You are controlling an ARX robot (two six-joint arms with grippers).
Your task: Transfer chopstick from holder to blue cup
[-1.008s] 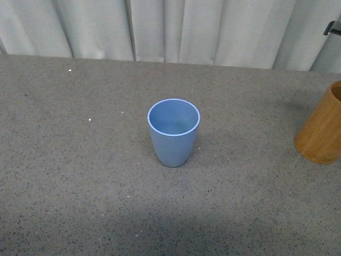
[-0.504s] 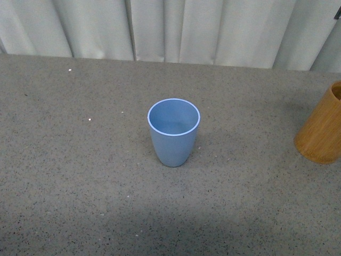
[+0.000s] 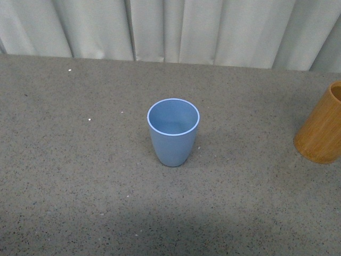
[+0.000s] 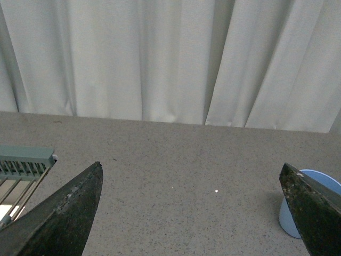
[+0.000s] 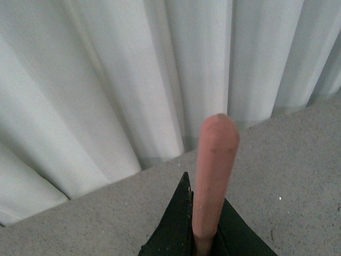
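The blue cup (image 3: 173,132) stands upright and empty in the middle of the grey table in the front view. The orange-brown holder (image 3: 323,126) is at the right edge, partly cut off. Neither arm shows in the front view. In the right wrist view my right gripper (image 5: 200,213) is shut on the salmon-pink chopstick (image 5: 214,170), whose rounded end points up toward the curtain. My left gripper (image 4: 192,213) is open with nothing between its fingers (image 4: 64,213); the blue cup (image 4: 293,218) peeks out behind one finger.
White curtains (image 3: 176,29) hang along the table's far edge. A pale green rack (image 4: 24,165) shows at the edge of the left wrist view. The speckled grey table (image 3: 80,176) spreads around the cup.
A dark piece of the right arm at the upper right corner of the front view has gone out of frame. The cup and holder have not moved.
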